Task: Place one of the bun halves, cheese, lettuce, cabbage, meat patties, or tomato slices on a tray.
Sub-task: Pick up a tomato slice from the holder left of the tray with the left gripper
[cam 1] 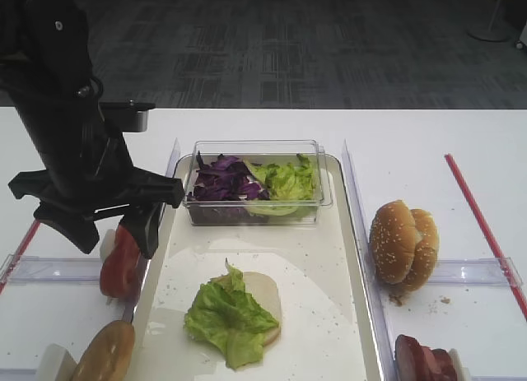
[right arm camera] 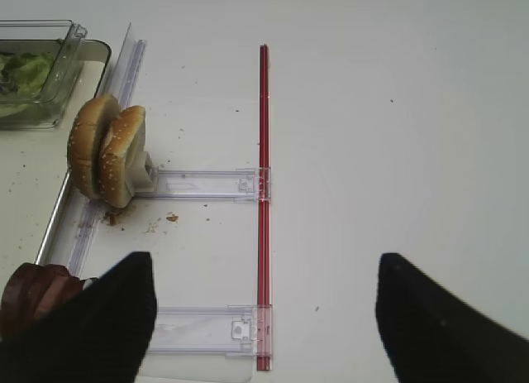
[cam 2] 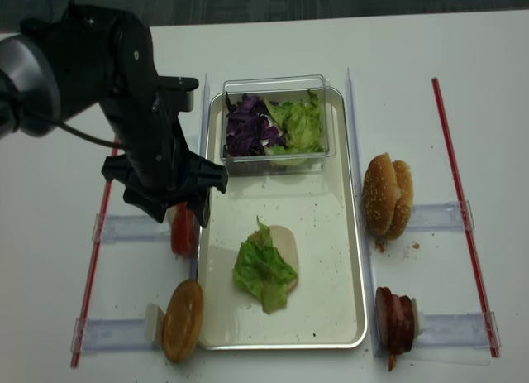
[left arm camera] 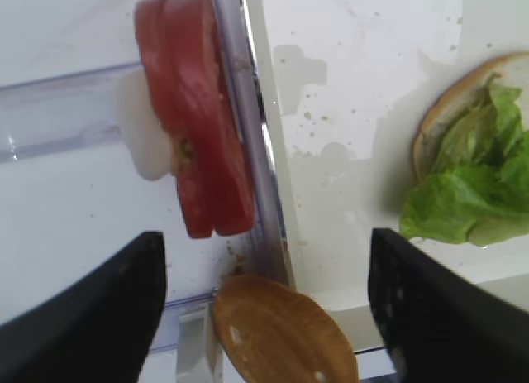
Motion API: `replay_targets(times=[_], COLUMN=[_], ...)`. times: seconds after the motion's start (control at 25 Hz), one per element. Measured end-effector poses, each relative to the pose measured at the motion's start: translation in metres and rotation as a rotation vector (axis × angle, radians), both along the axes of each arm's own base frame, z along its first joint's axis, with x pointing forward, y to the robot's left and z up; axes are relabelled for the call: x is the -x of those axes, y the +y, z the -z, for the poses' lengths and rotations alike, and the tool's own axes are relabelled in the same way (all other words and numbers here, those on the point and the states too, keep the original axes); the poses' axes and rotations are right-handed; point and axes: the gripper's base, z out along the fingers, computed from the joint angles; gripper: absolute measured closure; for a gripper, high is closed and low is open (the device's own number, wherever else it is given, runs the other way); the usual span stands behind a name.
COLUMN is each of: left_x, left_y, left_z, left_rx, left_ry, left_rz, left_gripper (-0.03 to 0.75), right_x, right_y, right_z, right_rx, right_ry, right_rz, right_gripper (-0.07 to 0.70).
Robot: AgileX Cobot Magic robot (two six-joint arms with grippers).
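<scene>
Hovering apart and empty, left claw (left arm camera: 264,308) sits above upright round glossy red tomato slices (left arm camera: 198,126); next: descend, straddle, clamp.

One tray (cam 2: 351,259). One clear plastic box (cam 2: 277,85) sits on it, holding one heap of cabbage (cam 2: 245,128) and one heap of lettuce (cam 2: 299,123). One more lettuce leaf (cam 2: 263,271) lies on one bun half (cam 2: 283,240). Two bun halves (cam 2: 388,196) stand together at right. One tan round piece (cam 2: 183,320) stands at lower left. Two tomato slices (left arm camera: 198,118). Two red strips (cam 2: 459,203).
</scene>
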Motion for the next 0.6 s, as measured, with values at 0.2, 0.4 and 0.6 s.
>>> replay_targets(times=[0.2, 0.4, 0.6], left_x=[-0.0010, -0.0018, -0.0030], left_y=[-0.0010, -0.0030, -0.0035], left_z=[-0.0001, -0.0003, -0.0004], left_rx=[0.011, 0.034, 0.039], left_ry=[-0.010, -0.017, -0.030], left_rz=[-0.011, -0.026, -0.029], left_gripper=[0.242, 0.242, 0.242], right_x=[0.0000, 0.0000, 0.0000], right_y=[0.0000, 0.0000, 0.0000], right_z=[0.0000, 0.0000, 0.0000], right_rx=[0.000, 0.000, 0.000], right_ry=[0.000, 0.000, 0.000], right_rz=[0.000, 0.000, 0.000], right_gripper=[0.061, 0.061, 0.061])
